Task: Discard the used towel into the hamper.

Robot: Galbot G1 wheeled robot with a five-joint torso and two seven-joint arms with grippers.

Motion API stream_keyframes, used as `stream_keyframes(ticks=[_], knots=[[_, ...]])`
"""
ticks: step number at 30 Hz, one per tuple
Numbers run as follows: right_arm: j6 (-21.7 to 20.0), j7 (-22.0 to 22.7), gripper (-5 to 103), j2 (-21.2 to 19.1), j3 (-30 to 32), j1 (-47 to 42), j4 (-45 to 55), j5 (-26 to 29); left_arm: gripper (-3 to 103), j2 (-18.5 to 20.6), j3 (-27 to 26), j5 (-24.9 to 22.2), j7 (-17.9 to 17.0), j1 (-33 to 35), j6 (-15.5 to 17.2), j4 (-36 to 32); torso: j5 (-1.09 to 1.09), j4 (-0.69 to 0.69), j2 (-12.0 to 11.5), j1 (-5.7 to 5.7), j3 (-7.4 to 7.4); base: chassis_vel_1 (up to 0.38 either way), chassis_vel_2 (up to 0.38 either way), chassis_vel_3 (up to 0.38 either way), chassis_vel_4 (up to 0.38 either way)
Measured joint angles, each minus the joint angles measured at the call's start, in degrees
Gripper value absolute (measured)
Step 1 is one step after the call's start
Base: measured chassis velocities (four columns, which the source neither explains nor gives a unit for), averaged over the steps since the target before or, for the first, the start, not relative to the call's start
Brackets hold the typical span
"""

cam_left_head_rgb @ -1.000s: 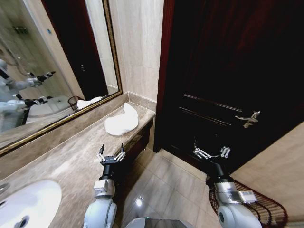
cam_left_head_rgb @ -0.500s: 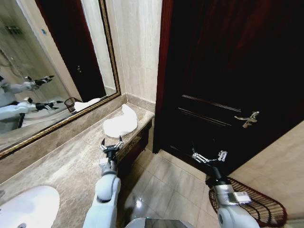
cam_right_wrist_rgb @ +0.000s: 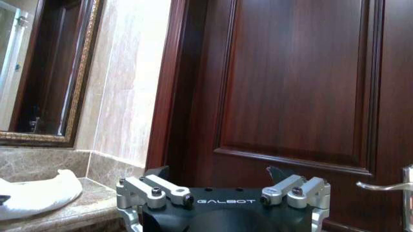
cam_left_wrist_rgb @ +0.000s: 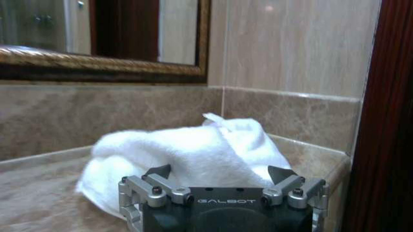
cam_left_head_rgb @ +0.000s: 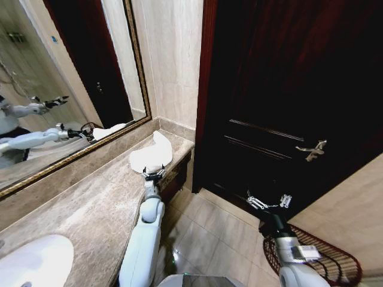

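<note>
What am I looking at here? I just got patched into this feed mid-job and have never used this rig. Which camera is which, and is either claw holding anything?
This is a two-armed wheeled robot in a bathroom. The wide picture comes from its head, looking down; the other two come from cameras on each wrist, looking out past the claws.

On the marble counter lies a crumpled white towel, near the corner by the dark wooden door. The left gripper is stretched out to the towel's near edge, fingers open on either side of it; nothing is gripped yet.

The right gripper hangs open and empty in front of the door. Below that arm, on the floor, stands the hamper, a dark wire basket. A sink sits at the counter's near end.
</note>
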Motion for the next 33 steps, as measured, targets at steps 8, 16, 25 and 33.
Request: stream_keyframes(ticks=[8,16,25,33], knots=[[0.1,0.0,100,0.3,0.0,-0.1,0.1,-0.3,88,-0.1,-0.2,-0.8,-1.6,-3.4,-0.1,4.4,-0.06,-0.01,0.0,0.00,0.00,0.000,0.000,0.000,0.000],[0.2,0.2,100,0.4,0.1,0.0,0.1,0.1,73,-0.1,-0.4,-2.7,-2.0,-3.3,-0.4,3.8,-0.03,-0.01,0.0,0.00,0.00,0.000,0.000,0.000,0.000],[0.0,0.7,100,0.9,0.0,0.0,0.7,0.7,45,-0.1,-0.8,-6.2,-1.0,-2.0,-2.2,3.5,-0.02,-0.01,0.0,0.00,0.00,0.000,0.000,0.000,0.000],[0.2,0.4,100,1.4,-0.2,-0.2,1.1,0.2,24,0.0,-1.0,-9.7,1.1,-0.7,-5.7,3.2,-0.02,-0.02,0.0,0.00,0.00,0.000,0.000,0.000,0.000]])
